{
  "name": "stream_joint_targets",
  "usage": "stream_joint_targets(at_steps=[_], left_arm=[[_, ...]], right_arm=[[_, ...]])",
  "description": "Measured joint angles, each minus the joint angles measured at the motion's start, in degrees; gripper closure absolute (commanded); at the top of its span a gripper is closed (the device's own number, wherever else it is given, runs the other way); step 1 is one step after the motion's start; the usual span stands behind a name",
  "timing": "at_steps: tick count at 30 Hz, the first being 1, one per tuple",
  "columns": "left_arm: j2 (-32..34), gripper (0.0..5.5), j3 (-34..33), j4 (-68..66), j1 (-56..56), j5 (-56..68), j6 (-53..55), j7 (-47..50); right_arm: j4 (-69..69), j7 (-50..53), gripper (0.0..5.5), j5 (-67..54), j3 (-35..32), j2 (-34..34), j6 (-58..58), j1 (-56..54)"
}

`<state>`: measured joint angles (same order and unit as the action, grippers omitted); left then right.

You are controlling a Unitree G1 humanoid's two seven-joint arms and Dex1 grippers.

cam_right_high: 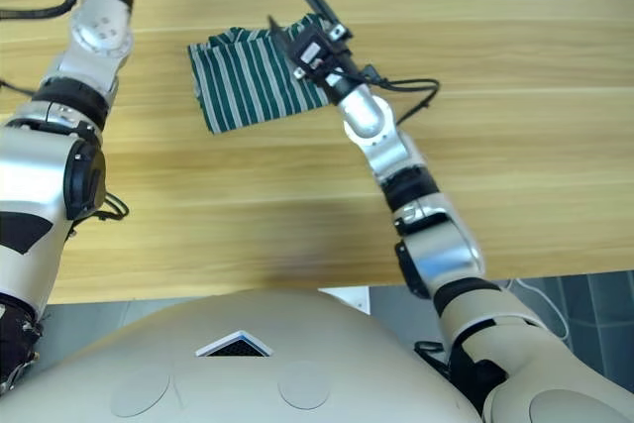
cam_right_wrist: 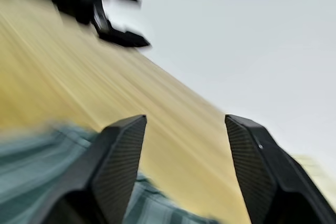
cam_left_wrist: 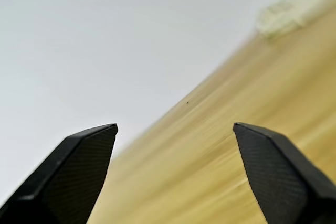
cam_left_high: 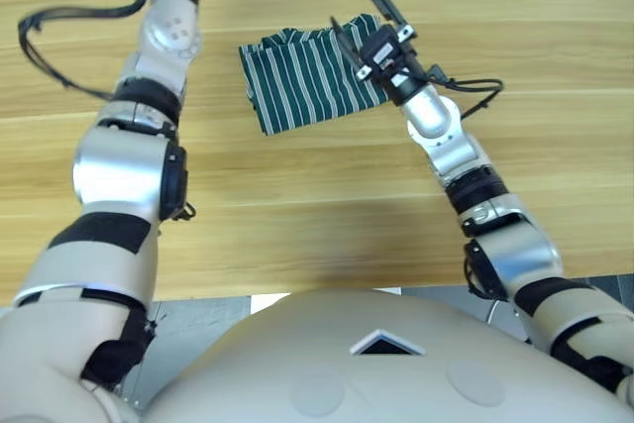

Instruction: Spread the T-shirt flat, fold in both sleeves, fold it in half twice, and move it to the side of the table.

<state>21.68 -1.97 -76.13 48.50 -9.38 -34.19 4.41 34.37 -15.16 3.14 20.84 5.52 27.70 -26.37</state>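
Observation:
The T-shirt (cam_left_high: 302,81), dark green with thin white stripes, lies folded into a small rectangle on the wooden table (cam_left_high: 297,205), toward the far middle. My right gripper (cam_left_high: 349,3) hangs open well above the shirt's right part with nothing between its fingers. The right wrist view shows its fingers (cam_right_wrist: 123,150) spread over the striped cloth (cam_right_wrist: 31,145). My left arm stretches to the far left of the table, well away from the shirt. In the left wrist view my left gripper (cam_left_wrist: 174,126) is open and empty over bare wood.
The table's front edge (cam_left_high: 297,289) runs just before my body. Bare wood lies left, right and in front of the shirt. A black cable (cam_left_high: 59,17) loops beside the left arm. The left gripper (cam_right_wrist: 113,30) appears far off in the right wrist view.

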Motion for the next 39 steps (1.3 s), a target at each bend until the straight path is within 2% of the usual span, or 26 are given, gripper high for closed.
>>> stream_joint_targets(at_steps=[3,7,12,15,19,24,28,30,33,37,39], left_arm=[[0.1,1.39,-7.2,1.4,-5.2,8.1,-2.3,-4.8],[-2.1,1.39,-12.4,3.8,-11.0,14.1,-5.1,-7.2],[-3.9,1.39,-15.5,4.1,-14.5,17.6,-5.7,-9.1],[-4.3,1.39,-16.6,4.1,-14.7,18.5,-5.7,-9.9],[-4.3,1.39,-16.6,4.0,-14.9,18.5,-5.7,-10.0],[-4.3,1.39,-16.9,4.0,-15.0,18.6,-5.8,-10.4],[-4.2,1.39,-17.8,4.3,-16.6,18.8,-7.2,-11.3],[-4.2,1.39,-18.5,4.3,-17.5,18.8,-8.0,-11.4],[-3.9,1.39,-19.3,4.8,-18.1,19.0,-8.4,-11.4],[-2.5,1.39,-21.0,5.3,-20.8,19.9,-9.1,-10.0],[-2.0,1.39,-20.4,5.3,-21.2,19.3,-9.1,-9.1]], right_arm=[[5.4,-7.8,2.74,-2.6,0.1,-5.0,-6.2,-2.2],[22.7,-10.6,2.74,-4.0,-3.5,-9.9,-15.4,-12.4],[38.3,-9.6,2.74,-10.2,-15.7,-11.4,-27.7,-23.2],[40.6,-6.1,2.74,-12.9,-22.0,-10.5,-30.7,-25.2],[41.7,2.0,2.74,-15.7,-30.5,-6.3,-31.9,-25.9],[42.3,15.1,2.74,-20.1,-42.5,5.6,-31.3,-24.7],[42.5,22.2,2.74,-18.3,-45.3,16.2,-29.7,-20.4],[42.5,23.7,2.74,-16.7,-45.6,19.3,-29.1,-17.9],[42.3,25.3,2.74,-15.5,-46.8,20.5,-28.2,-15.9],[42.1,33.7,2.74,-17.7,-52.7,20.5,-24.6,-15.4],[42.4,35.7,2.74,-17.0,-52.4,19.5,-21.5,-15.5]])
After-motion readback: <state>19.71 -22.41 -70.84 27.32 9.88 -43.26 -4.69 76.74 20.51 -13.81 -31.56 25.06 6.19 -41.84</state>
